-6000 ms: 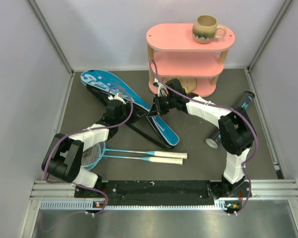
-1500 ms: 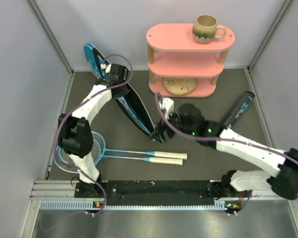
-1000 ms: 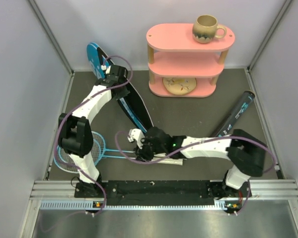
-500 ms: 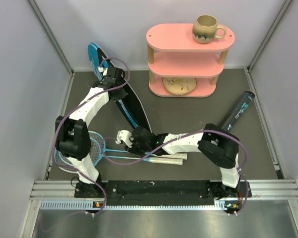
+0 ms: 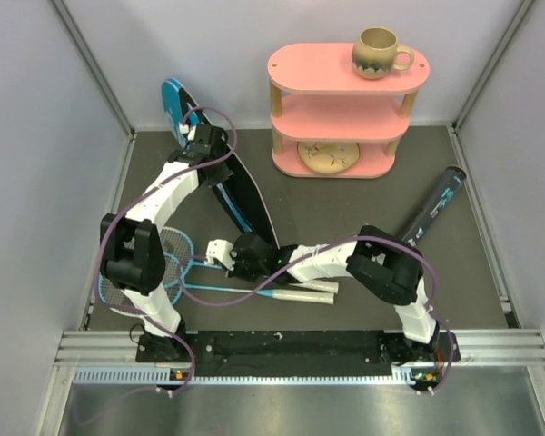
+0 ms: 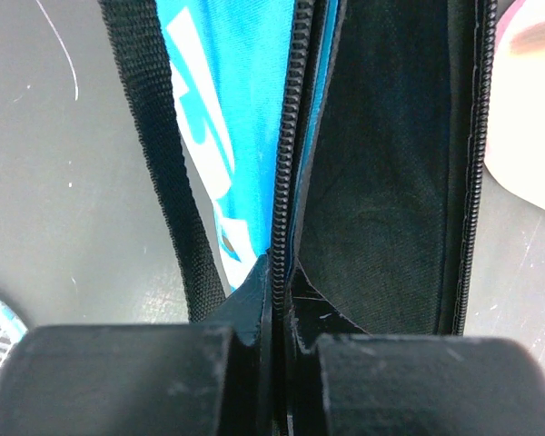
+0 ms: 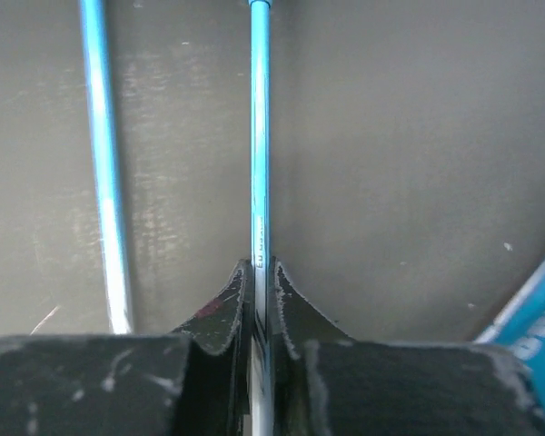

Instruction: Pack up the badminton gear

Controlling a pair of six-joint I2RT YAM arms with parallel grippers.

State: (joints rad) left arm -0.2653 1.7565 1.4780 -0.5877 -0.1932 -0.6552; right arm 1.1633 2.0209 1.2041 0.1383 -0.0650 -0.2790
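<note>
Dark table (image 5: pixel 345 209), grey walls (image 5: pixel 36 182) | left gripper (image 6: pixel 274 272) pinched shut on cover (image 5: pixel 243 202) zip edge, far left | right gripper (image 7: pixel 259 268) clamped on racket (image 7: pixel 259 109) shaft, near left | you lift level, feed the head into the gap.

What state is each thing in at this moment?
Cover: unzipped, zipper edge pinched in the shut left fingers.
One racket: shaft clamped in the shut right fingers.
Other racket: lying loose on the table.
Black tube: lying on the table.
Mug: upright on the shelf, top tier.
</note>
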